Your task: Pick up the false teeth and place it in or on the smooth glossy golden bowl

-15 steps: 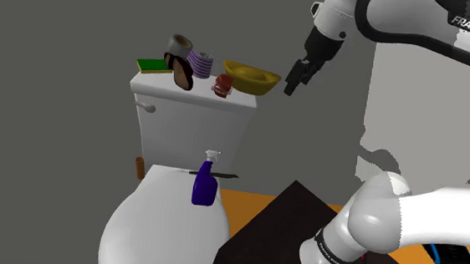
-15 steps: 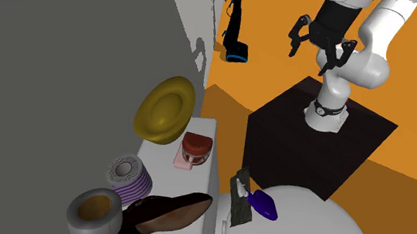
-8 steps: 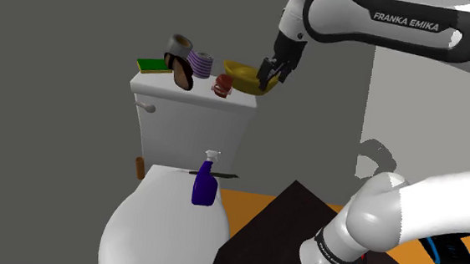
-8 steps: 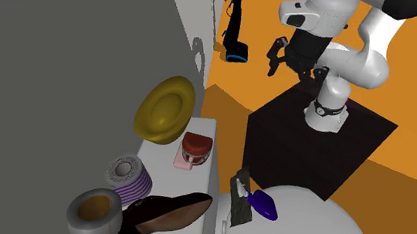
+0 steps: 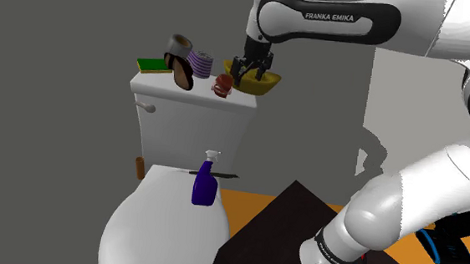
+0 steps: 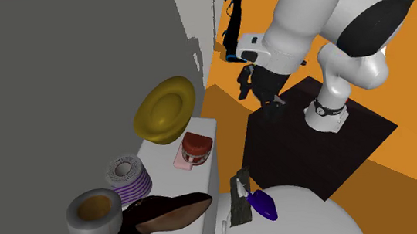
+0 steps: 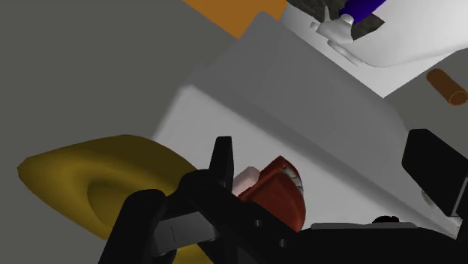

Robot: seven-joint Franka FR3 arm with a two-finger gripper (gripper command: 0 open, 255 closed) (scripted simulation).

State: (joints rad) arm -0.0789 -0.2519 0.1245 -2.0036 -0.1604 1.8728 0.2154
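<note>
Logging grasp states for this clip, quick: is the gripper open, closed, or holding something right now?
Gripper: jaws open, holding nothing; the false teeth sit ungrasped on the toilet tank.

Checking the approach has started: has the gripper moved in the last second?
Yes. In the shoulder view the gripper has moved toward that view's left, from right of the golden bowl to overlapping it, close beside the false teeth.

Smooth golden bowl (image 6: pixel 163 108), smooth red false teeth (image 6: pixel 196 147), matt white toilet tank (image 5: pixel 183 132)
</note>
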